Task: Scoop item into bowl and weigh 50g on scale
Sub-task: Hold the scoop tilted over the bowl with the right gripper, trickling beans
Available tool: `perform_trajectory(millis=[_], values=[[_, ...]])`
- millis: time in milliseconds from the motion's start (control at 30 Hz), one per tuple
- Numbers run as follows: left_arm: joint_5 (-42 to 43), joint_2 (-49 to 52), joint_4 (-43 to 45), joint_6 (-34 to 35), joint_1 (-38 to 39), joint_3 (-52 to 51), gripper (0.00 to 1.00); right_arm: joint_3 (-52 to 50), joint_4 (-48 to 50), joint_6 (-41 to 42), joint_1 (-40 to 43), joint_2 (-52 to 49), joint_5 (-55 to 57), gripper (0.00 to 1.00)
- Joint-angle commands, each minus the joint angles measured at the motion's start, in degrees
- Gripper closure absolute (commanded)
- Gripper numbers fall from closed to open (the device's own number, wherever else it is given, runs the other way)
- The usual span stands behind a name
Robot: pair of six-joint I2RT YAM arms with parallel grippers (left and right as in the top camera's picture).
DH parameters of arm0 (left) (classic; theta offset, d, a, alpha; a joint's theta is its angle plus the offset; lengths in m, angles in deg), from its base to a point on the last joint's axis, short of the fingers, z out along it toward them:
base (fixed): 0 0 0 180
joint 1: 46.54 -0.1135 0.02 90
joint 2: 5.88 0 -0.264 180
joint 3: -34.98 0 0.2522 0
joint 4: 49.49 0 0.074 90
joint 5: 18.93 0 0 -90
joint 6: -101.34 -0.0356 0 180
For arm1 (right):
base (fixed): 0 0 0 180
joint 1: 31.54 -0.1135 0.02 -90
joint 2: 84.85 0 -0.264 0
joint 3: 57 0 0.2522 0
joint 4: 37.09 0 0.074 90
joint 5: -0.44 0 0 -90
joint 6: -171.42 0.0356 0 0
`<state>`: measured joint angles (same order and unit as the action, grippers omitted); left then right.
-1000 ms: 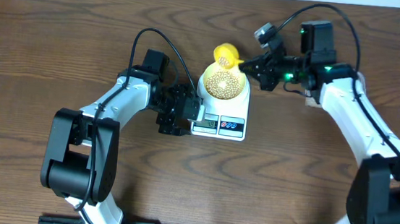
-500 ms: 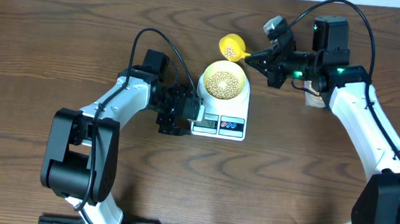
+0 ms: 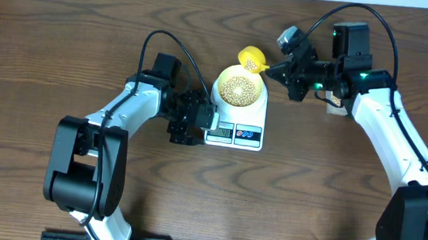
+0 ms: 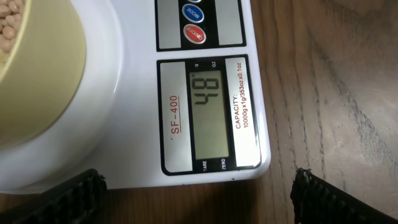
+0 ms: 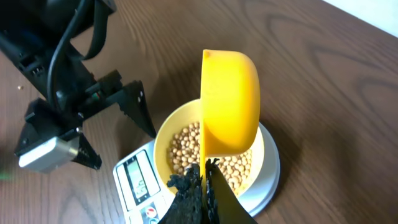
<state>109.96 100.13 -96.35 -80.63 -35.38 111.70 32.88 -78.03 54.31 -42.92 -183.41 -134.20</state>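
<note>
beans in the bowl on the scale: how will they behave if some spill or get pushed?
Likely to roll: the beans are small, round and loose. Any that miss the bowl from the tilted spoon would probably scatter over the smooth top of the scale. Each looks light; the display, reading 48, should climb slowly.

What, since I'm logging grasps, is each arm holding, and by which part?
The right gripper holds the yellow measuring spoon by its handle, jaws shut on it, cup over the bowl. The left gripper holds nothing, jaws open beside the scale.
</note>
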Motion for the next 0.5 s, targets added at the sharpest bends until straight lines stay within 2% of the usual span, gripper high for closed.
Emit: perform_trajectory(millis=[0, 267, 367, 467], values=[[0.9, 0.9, -0.2, -0.8, 0.1, -0.5, 0.03, 0.0, -0.2, -2.1, -0.3, 0.9, 2.1, 0.99], [1.0, 0.9, -0.2, -0.8, 0.1, -0.5, 0.02, 0.0, -2.0, -5.9, -0.5, 0.9, -1.8, 0.99], [1.0, 0.9, -0.2, -0.8, 0.1, -0.5, 0.03, 0.0, -1.4, -4.2, -0.8, 0.9, 1.2, 0.99], [1.0, 0.9, -0.2, -0.8, 0.1, -0.5, 0.02, 0.0, -1.9, -6.0, -1.0, 0.9, 0.3, 0.99]])
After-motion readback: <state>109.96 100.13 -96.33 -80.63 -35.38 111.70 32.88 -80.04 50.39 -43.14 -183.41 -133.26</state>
